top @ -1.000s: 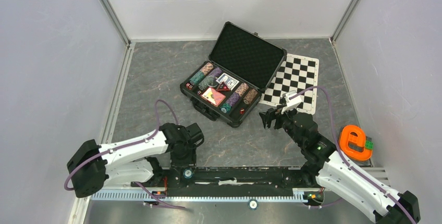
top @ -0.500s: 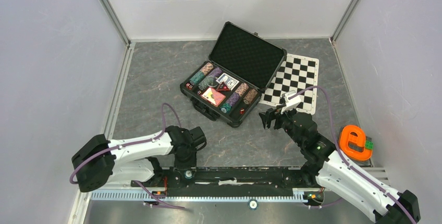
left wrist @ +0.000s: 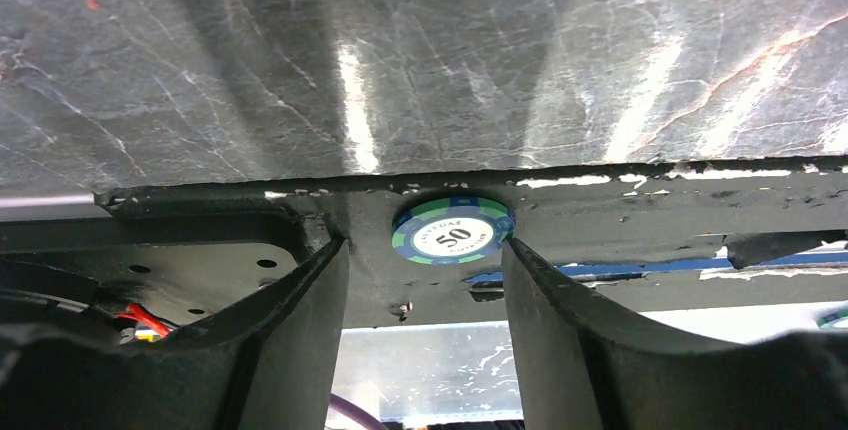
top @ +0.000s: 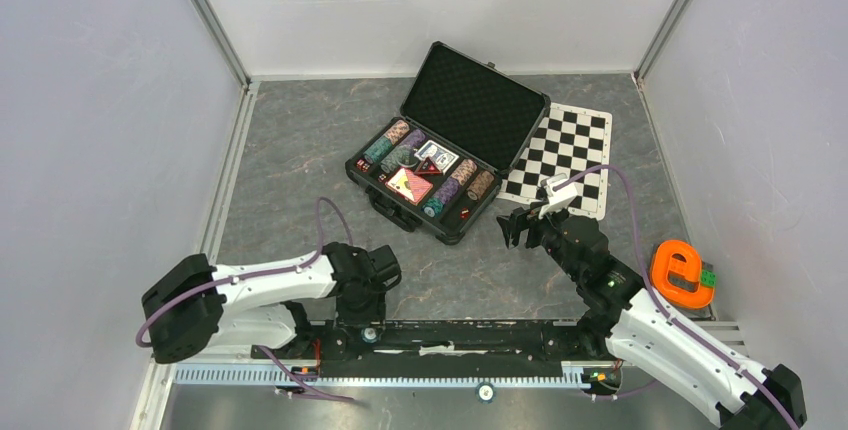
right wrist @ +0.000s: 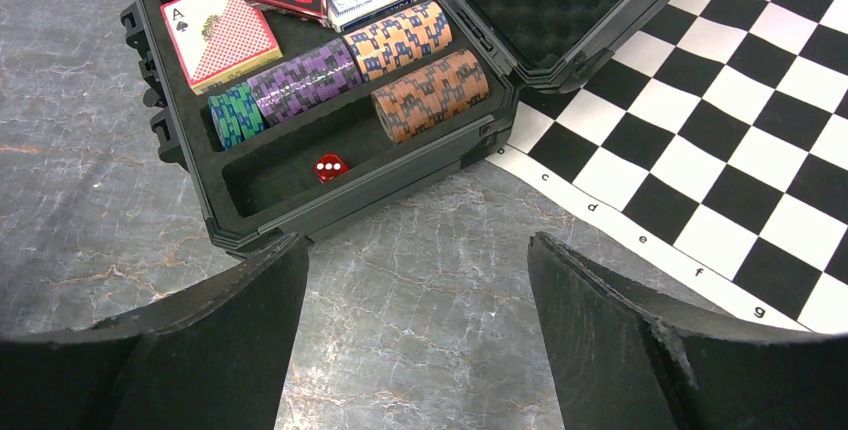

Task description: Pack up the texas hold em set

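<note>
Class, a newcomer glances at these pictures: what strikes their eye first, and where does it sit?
The open black case mid-table, its tray packed with striped chips and card decks. Right of it lies a chequered mat; a bright orange piece sits nearer the right arm. One stray chip lies on the black rail, before the open left hand.

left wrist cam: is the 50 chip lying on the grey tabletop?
No, the chip rests on the black rail, just off the edge of the tabletop.
</note>
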Controlling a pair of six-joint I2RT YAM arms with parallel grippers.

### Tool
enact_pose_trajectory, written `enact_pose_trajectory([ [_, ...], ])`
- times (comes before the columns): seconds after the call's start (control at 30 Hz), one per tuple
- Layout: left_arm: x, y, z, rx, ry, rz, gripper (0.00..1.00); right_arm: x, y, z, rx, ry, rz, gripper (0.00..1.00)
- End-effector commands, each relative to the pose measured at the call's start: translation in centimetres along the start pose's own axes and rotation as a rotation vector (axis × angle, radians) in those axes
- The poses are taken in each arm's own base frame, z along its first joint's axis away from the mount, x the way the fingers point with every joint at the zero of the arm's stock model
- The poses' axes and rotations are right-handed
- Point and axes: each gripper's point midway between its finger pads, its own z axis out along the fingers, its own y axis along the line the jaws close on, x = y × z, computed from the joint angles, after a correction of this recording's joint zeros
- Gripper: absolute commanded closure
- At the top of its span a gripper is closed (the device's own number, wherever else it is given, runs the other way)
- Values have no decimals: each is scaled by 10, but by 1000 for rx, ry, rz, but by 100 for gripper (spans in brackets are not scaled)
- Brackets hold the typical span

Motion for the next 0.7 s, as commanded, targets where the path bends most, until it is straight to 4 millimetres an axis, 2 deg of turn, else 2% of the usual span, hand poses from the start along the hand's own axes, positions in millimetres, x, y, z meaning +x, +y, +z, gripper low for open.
enact_pose_trajectory([
  [0.0,-21,-15,4,-4,-112,2,36,-17,2,0,-6,-44,1,14],
  [0.2,-24,-14,7,-50,-139,16,40,-16,3,0,-8,-41,1,14],
  [0.37,-30,-20,-9,-24,-196,23,39,-15,2,1,-7,-36,0,14],
  [0.53,-31,-27,-22,63,-236,16,33,-13,4,2,-11,-26,-2,14],
  [0.67,-27,-30,-24,99,-220,14,32,-12,5,3,-18,-20,-4,14],
])
